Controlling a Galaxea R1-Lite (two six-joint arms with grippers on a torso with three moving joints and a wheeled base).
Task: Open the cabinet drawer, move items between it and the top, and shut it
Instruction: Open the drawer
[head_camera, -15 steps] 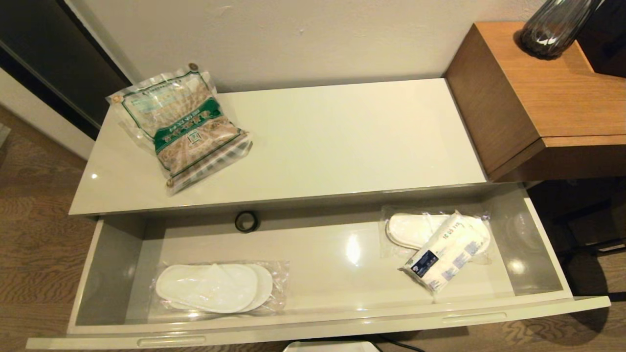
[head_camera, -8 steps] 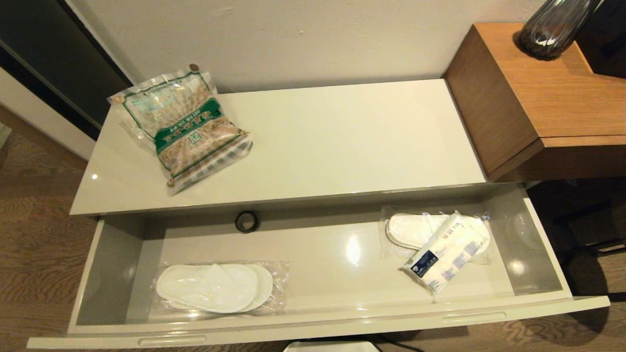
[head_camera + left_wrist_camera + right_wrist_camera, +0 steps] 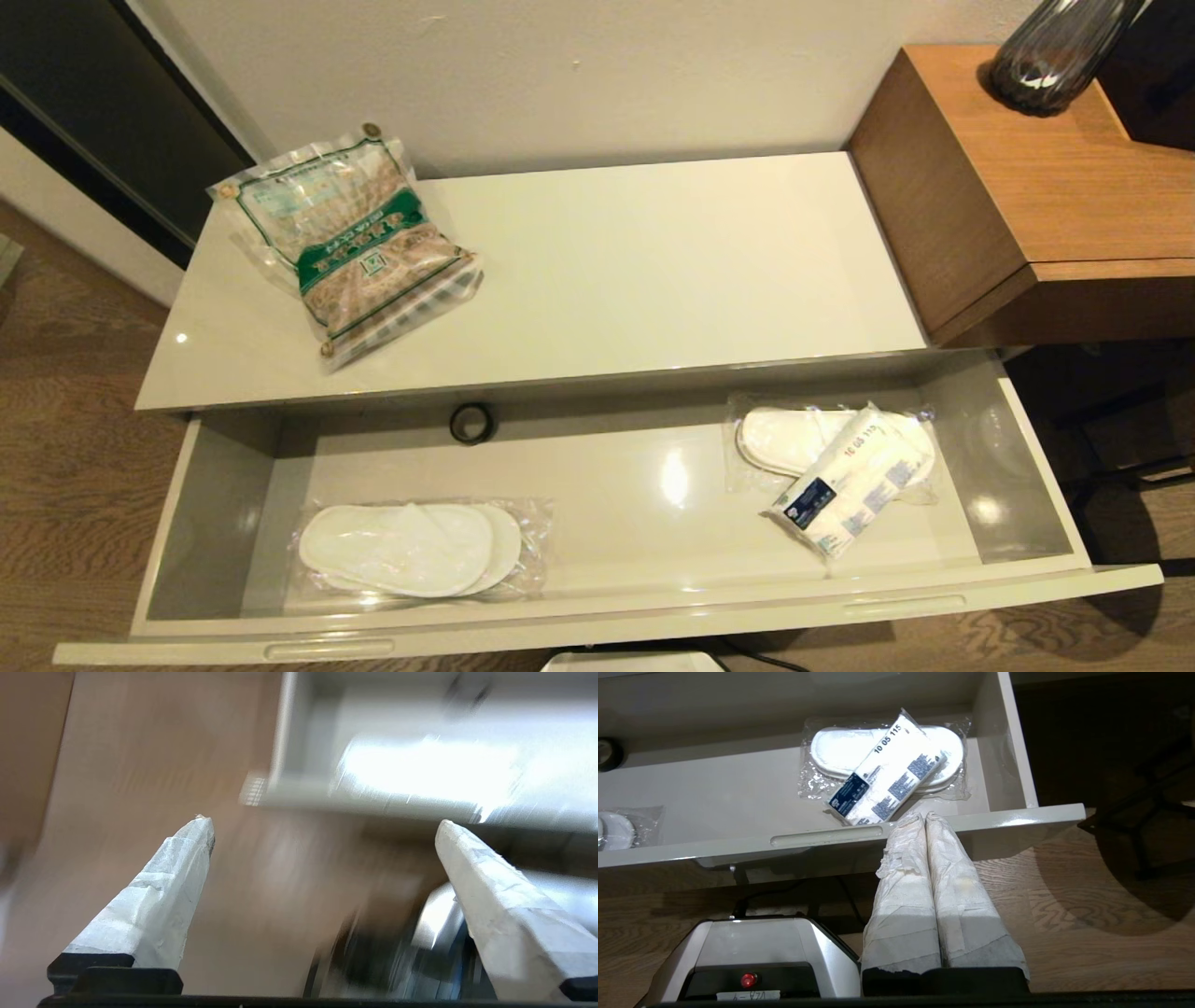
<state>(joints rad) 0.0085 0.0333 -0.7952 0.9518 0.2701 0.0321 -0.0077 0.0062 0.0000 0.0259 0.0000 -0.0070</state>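
The cream cabinet drawer [image 3: 597,623] stands pulled fully out. Inside, at its right end, a white tissue pack with a dark blue label [image 3: 851,492] [image 3: 887,778] lies across a wrapped pair of slippers. A clear bag of brown snacks with a green band [image 3: 347,245] rests on the left of the glossy cream top [image 3: 653,271]. Neither gripper shows in the head view. My right gripper [image 3: 923,816] is shut, empty, low in front of the drawer's front panel [image 3: 999,823]. My left gripper [image 3: 324,823] is open, empty, over the wooden floor near the drawer's left corner.
Wrapped white slippers lie at the drawer's left [image 3: 411,549] and right [image 3: 794,437]. A black tape roll [image 3: 471,423] sits at the drawer's back. A taller brown wooden desk [image 3: 1046,196] with a dark vase [image 3: 1060,51] adjoins on the right. The robot's base [image 3: 756,956] is below.
Nothing in the drawer or on the top has moved. The head view has shifted very slightly.
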